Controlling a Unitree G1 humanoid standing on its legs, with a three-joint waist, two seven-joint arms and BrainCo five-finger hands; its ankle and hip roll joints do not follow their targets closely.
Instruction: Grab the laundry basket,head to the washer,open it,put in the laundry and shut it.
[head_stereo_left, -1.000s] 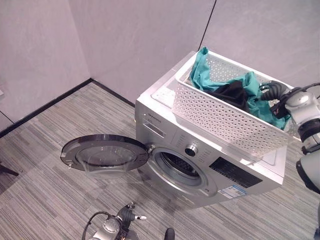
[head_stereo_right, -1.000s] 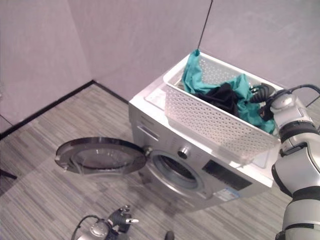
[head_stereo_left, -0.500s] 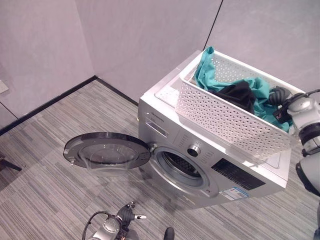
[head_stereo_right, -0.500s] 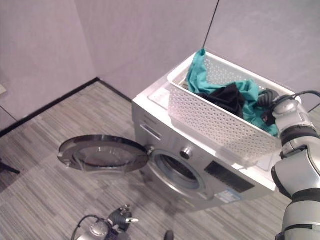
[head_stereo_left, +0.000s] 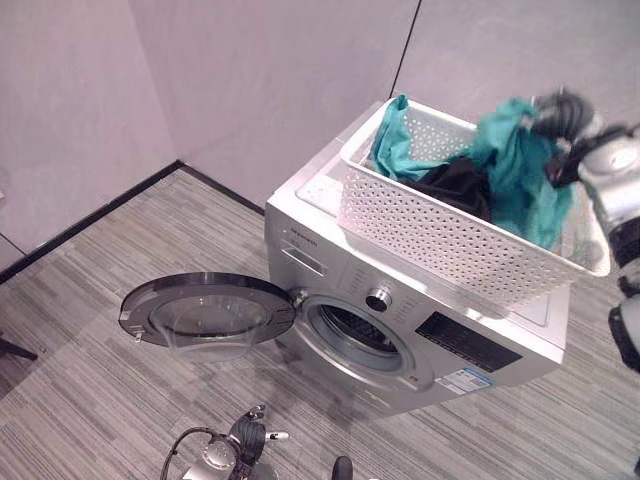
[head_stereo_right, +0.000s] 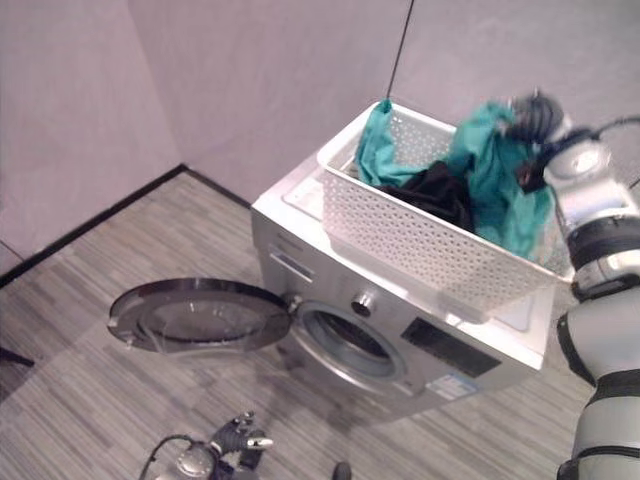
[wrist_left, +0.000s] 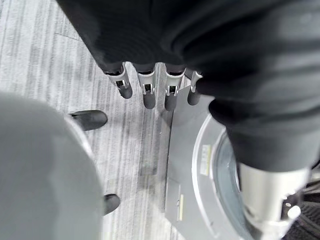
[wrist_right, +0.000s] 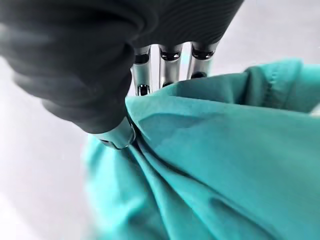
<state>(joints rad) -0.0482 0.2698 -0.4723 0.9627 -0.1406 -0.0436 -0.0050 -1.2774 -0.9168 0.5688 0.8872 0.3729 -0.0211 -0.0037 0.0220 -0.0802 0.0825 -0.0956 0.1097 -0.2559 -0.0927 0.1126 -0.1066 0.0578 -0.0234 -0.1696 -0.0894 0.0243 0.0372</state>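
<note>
While one white basket is sitting on top of the one silver washer, the right hand is holding up a teal cloth above the basket's far right end. Seen from its own wrist, that hand's fingers and thumb are pinching a fold of the teal fabric, which is hanging down from the grip, its lower part trailing into the basket. Lying inside the basket are the other end of the teal cloth, draped up against the far left corner, and one black garment in the middle. The washer's round door is standing wide open, swung out to the left over the striped grey floor, and the drum opening is showing dark beneath one round knob. The left hand is hanging low near the floor in front of the washer, its fingers straight and relaxed, holding nothing.
</note>
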